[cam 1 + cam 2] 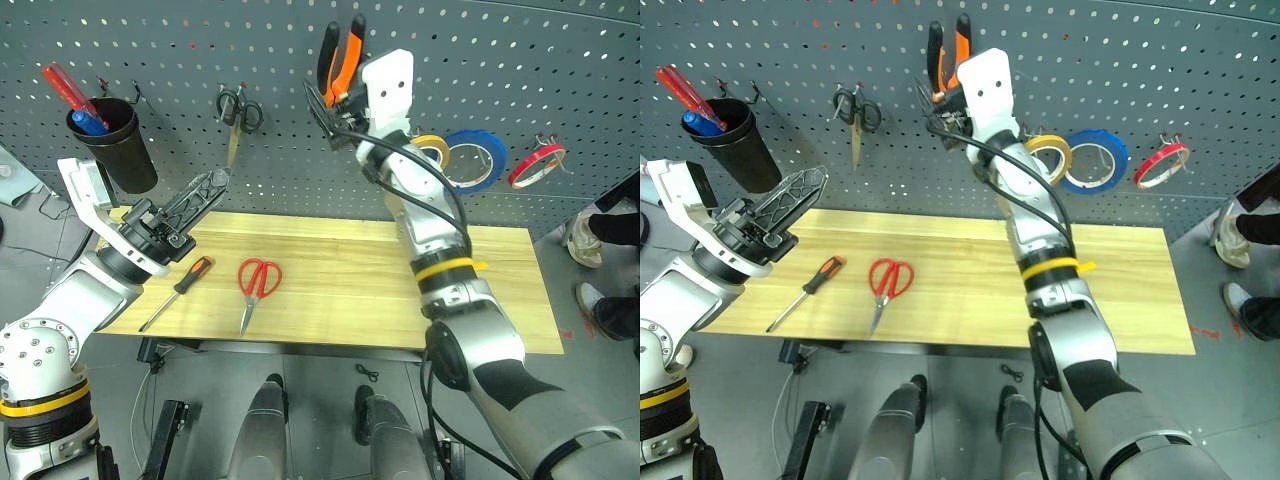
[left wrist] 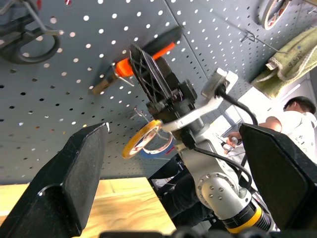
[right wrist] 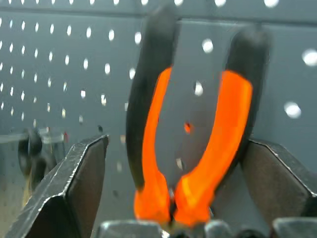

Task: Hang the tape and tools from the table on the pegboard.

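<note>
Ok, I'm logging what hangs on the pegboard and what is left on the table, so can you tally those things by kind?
Tape rolls: 3, yellow-tan tape, blue roll, red roll
Scissors: 2, red-handled scissors on the table, black scissors on the pegboard
Pliers: 1
Screwdriver: 1
Black cup: 1
Total: 8

Bare table right of the scissors; pegboard hooks crowded.

We see even, bright light from above — soft shadows lie under the scissors and screwdriver on the table. In the right wrist view the pliers are blurred — the pegboard holes smear too.
</note>
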Action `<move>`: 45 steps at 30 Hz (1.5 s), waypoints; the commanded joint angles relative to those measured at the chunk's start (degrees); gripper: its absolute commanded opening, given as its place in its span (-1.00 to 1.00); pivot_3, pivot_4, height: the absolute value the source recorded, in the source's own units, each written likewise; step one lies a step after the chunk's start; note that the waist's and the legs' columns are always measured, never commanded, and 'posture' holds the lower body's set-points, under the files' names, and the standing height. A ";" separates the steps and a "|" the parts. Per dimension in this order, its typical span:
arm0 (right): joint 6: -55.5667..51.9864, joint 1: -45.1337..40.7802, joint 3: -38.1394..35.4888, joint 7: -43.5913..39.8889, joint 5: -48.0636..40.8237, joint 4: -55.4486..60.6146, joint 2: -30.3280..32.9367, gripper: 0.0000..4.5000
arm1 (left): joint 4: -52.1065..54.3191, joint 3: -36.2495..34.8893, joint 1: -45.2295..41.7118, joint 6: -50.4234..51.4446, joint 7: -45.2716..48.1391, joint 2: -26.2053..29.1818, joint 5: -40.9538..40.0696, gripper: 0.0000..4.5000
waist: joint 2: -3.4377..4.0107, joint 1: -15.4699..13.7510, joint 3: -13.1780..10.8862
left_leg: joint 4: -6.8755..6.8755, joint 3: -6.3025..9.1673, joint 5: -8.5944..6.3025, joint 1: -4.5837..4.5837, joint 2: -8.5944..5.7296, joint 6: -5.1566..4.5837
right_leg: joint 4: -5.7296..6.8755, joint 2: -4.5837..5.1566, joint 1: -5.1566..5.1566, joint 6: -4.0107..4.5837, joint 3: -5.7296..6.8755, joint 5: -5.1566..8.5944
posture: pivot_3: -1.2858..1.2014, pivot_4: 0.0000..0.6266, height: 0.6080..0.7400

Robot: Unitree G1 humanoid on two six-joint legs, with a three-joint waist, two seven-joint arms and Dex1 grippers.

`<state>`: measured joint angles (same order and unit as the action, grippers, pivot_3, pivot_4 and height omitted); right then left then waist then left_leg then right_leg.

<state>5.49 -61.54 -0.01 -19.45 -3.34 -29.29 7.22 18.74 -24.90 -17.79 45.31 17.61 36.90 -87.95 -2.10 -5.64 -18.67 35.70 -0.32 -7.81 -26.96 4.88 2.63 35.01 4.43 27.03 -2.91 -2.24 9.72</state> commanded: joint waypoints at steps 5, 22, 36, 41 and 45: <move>-29.71 13.76 3.43 -14.28 -11.49 35.28 9.85 0.98 | -0.50 8.86 6.44 -5.13 5.93 4.04 25.37 1.00 | 0.22 0.20 -0.13 | -0.23 -0.01 0.00 0.02 -0.01 0.01 | 0.02 0.00 0.11 0.11 -0.01 0.07 | 0.20 0.13 1.00; -28.56 34.88 6.84 -34.63 -16.81 46.38 25.65 0.98 | -11.24 26.23 9.36 -6.77 -8.29 -5.96 65.82 1.00 | 0.07 1.77 -1.98 | -0.36 0.04 0.05 0.20 -0.03 0.02 | 0.22 -0.04 0.10 0.28 -0.15 0.70 | 0.12 0.40 1.00; -30.90 29.65 7.09 -31.61 -16.51 44.72 22.62 1.00 | -23.49 27.85 6.41 -7.59 -2.79 -12.48 71.99 0.41 | 0.17 2.18 -2.79 | -0.36 0.07 0.05 0.29 -0.09 0.02 | 0.32 0.00 0.04 0.24 -0.16 0.73 | 0.10 0.43 1.00; -31.14 29.88 6.71 -31.31 -16.69 45.30 23.09 1.00 | -22.60 26.80 6.69 -5.59 -2.73 -12.98 73.30 -0.69 | 0.17 2.49 -2.79 | -0.37 0.07 0.05 0.29 -0.09 0.02 | 0.29 0.00 0.03 0.21 -0.17 0.73 | 0.10 0.40 1.00; -30.82 30.14 6.60 -30.82 -16.64 44.97 22.84 1.00 | -21.67 26.38 6.93 -5.14 -2.17 -13.06 73.73 -0.99 | 0.18 2.93 -2.79 | -0.37 0.07 0.05 0.31 -0.09 0.02 | 0.30 0.00 0.01 0.21 -0.16 0.73 | 0.11 0.36 1.00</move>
<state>-25.68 -31.71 8.01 -50.48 -19.21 13.39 29.92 -1.49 0.64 -13.03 37.80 15.01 24.25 -15.34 -1.93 -2.71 -21.46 35.33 -0.25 -7.76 -26.64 4.79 2.64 35.31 4.44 27.04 -2.71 -2.40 10.46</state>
